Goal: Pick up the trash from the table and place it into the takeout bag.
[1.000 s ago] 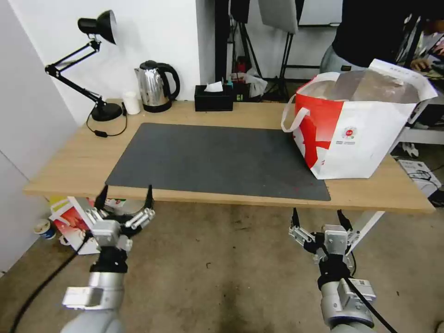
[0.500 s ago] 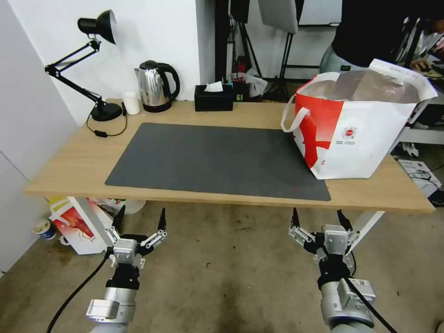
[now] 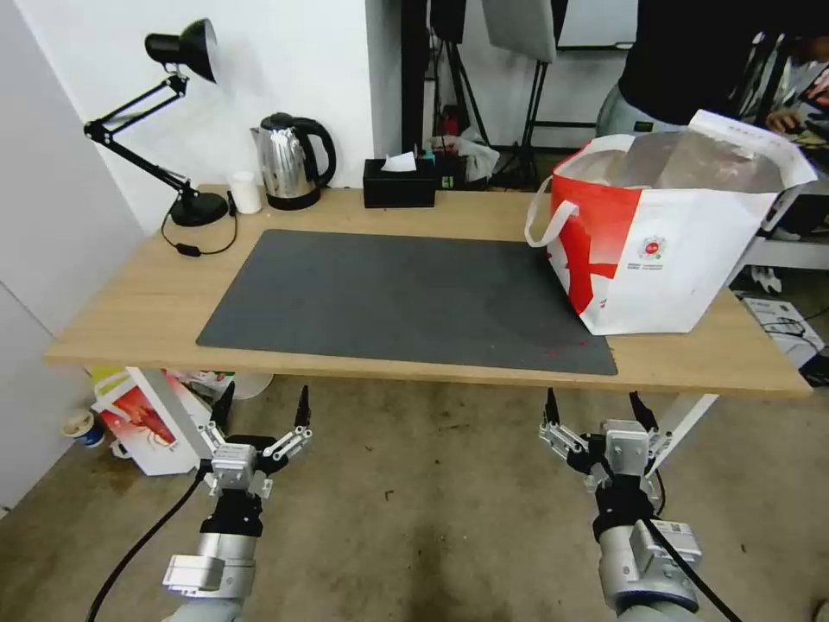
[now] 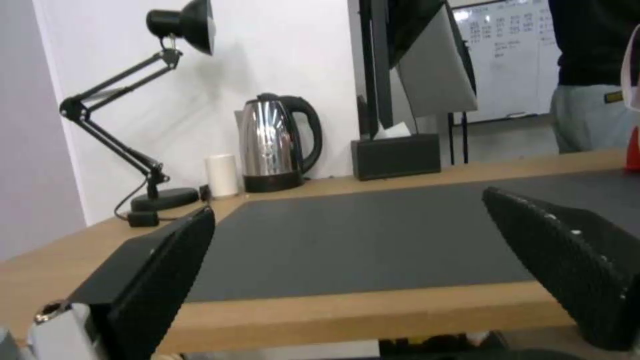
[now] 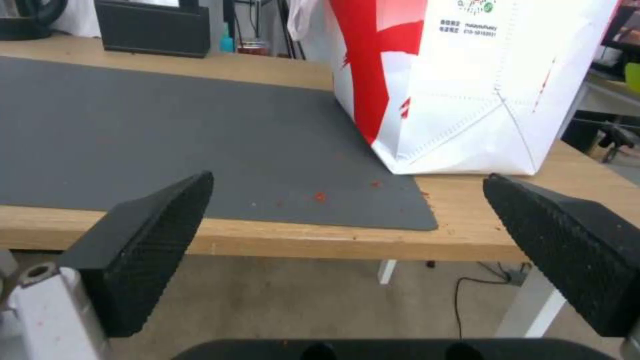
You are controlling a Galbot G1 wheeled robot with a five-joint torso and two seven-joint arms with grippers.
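A: Where do we stand? We see no trash on the table [image 3: 155, 302]; its dark mat [image 3: 406, 298] carries just a few red crumbs near the takeout bag [image 3: 682, 250], which stands open at about 2 o'clock on the tabletop.

B: So we judge the picking done, unless something is left elsewhere. Our left gripper [image 3: 259, 413] and right gripper [image 3: 594, 408] hang below the near edge, fingers spread, holding nothing.

A: Any next move calls for finding a remaining piece first. At 11 o'clock sit a lamp [image 3: 177, 121], kettle [image 3: 289, 160] and tissue box [image 3: 399, 183]; concrete floor lies below.
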